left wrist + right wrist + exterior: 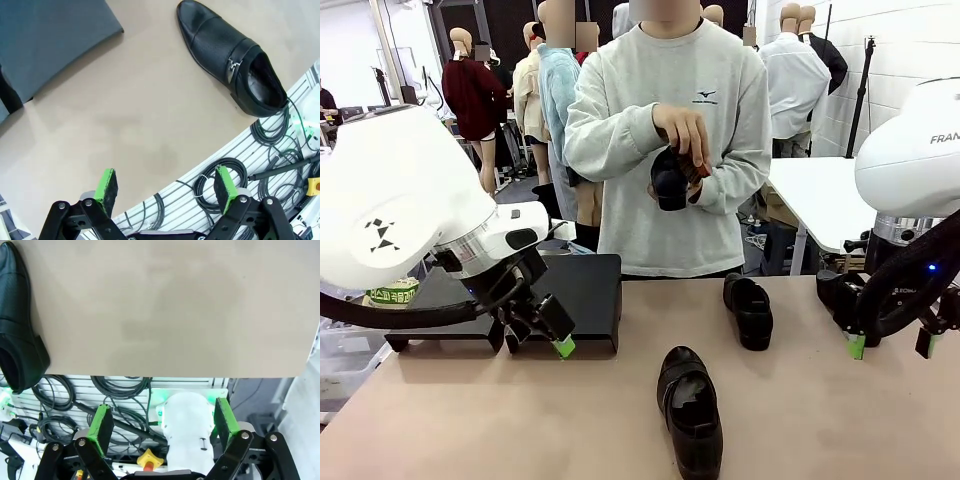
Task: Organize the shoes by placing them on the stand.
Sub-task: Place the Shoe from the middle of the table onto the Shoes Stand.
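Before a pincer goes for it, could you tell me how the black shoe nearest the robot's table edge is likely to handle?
The shoe looks glossy, so it may slip in a grip. Its open mouth suggests the sides could give if squeezed there. Resting sole-down on the table, it would probably slide, not roll, when pushed.
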`<action>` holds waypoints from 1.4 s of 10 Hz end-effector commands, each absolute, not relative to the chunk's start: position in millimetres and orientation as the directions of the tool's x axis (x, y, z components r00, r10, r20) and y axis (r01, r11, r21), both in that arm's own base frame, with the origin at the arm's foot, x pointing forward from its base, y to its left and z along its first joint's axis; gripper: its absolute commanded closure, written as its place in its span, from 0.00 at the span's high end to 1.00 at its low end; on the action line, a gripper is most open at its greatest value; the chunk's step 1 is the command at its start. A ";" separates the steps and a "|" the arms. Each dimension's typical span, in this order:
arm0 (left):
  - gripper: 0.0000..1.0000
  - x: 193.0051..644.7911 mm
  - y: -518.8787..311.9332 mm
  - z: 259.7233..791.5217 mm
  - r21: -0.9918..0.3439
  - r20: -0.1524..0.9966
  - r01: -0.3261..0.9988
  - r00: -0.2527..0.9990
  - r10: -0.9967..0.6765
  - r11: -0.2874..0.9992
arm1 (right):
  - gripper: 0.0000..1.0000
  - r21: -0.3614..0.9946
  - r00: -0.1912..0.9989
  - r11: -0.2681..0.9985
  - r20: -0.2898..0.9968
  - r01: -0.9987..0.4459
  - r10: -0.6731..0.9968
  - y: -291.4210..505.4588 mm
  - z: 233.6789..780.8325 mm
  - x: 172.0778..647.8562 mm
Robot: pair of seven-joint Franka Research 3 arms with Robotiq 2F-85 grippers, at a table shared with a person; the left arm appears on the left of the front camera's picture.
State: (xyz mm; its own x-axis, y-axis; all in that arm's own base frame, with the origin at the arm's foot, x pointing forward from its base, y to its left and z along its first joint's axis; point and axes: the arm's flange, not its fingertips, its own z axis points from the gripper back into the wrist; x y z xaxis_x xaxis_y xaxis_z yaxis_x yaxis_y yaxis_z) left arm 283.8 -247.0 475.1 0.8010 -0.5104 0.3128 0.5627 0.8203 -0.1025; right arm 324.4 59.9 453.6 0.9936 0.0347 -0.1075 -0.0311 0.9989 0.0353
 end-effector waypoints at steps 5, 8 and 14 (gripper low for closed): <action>1.00 242.8 -324.1 478.0 -0.105 0.324 0.443 0.862 -0.390 0.890 | 1.00 0.040 0.993 0.999 -0.109 -0.034 0.038 60.8 455.7 328.8; 1.00 239.7 -361.7 453.2 -0.112 0.187 0.219 0.963 -0.195 0.969 | 1.00 0.040 0.993 0.999 -0.109 -0.034 0.038 60.8 455.7 328.8; 1.00 271.3 -408.1 398.4 -0.146 0.128 0.044 0.991 -0.025 0.988 | 1.00 0.040 0.993 0.999 -0.109 -0.034 0.038 60.8 455.7 328.8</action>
